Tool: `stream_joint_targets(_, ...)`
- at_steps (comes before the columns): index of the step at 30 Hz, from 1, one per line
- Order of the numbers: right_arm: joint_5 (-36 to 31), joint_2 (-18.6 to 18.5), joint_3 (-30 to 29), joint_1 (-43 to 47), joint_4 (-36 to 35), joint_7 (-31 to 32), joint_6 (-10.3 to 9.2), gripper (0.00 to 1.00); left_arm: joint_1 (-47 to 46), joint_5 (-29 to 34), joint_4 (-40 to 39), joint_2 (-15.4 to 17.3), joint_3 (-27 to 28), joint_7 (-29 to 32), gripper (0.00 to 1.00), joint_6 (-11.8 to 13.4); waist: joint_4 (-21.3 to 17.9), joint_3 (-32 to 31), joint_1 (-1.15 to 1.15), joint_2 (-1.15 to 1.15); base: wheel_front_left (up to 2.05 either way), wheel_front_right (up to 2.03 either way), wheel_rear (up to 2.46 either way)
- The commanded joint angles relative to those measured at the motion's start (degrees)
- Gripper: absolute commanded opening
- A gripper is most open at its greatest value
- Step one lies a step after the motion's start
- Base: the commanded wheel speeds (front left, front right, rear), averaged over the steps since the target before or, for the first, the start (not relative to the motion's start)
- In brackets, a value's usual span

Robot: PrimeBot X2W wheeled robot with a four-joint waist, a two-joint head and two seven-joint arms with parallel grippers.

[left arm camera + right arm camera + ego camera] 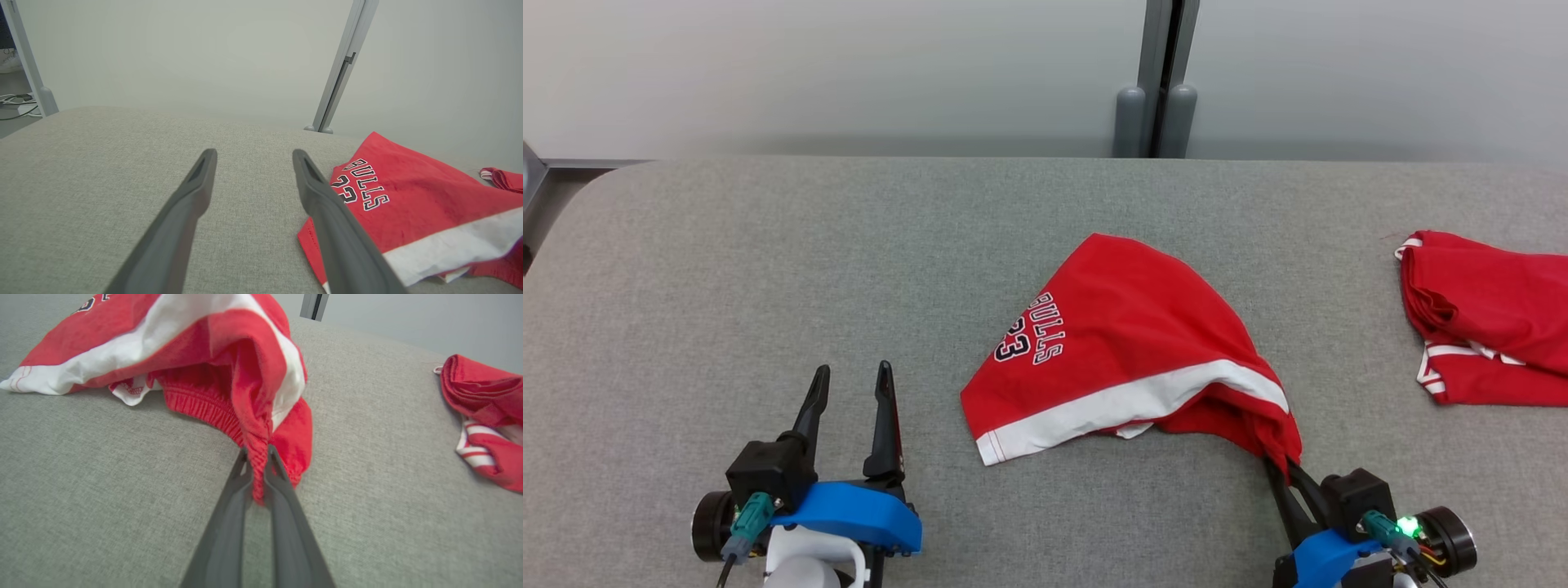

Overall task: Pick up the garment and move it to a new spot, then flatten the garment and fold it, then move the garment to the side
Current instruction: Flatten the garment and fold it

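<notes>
Red Bulls shorts (1127, 351) lie crumpled at frame centre on the grey table (768, 269), their waistband pinched by the right gripper (257, 457). The left gripper (854, 380) stands spread and empty. This looks like the relocating step; next comes letting them go.

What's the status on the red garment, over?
Right gripper shut on the red Bulls garment at its elastic edge, bulk lying on the table. Left gripper open, empty. Second red garment far right, apart, not in the way.

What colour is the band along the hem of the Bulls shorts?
White, on the red shorts; the band shows best in the head view.
</notes>
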Motion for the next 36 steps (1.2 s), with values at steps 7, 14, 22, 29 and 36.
stream_joint_targets(7, 3.13, -0.15, -1.62, -0.03, 1.76, -2.44, 0.01, 0.81, 0.67, -0.40, 0.31, 0.44, -0.33, -0.22, 1.00, 0.28, -0.40, -1.56, 0.00, 0.00, 0.00, 0.00, 0.00)
stream_joint_targets(14, 6.11, -0.15, -3.14, 1.49, -1.30, -3.38, 0.01, 1.00, 1.55, -0.58, 0.26, 0.52, -0.92, 0.09, 1.00, 0.35, -1.52, -3.25, 0.00, 0.00, 0.00, 0.00, 0.00)
stream_joint_targets(22, 7.86, -0.15, -7.17, 2.99, -9.56, 0.04, 0.01, 1.00, 2.35, -0.76, 0.04, 0.57, -2.06, 0.55, 1.00, 0.23, -1.16, -4.53, 0.00, 0.00, 0.00, 0.00, 0.00)
stream_joint_targets(29, 5.87, -0.12, -11.90, -0.99, -12.00, 5.99, 0.01, 1.00, 1.70, -0.95, -0.12, 0.57, -2.28, 0.68, 1.00, 0.25, 0.72, -3.79, 0.00, 0.00, 0.00, 0.00, 0.00)
stream_joint_targets(36, 6.85, -0.41, -11.65, -5.48, -5.24, 9.69, 0.01, 1.00, 0.86, -1.00, -0.07, 0.61, -2.29, 0.54, 1.00, 0.31, 2.60, -2.45, 0.00, 0.00, 0.00, 0.00, 0.00)
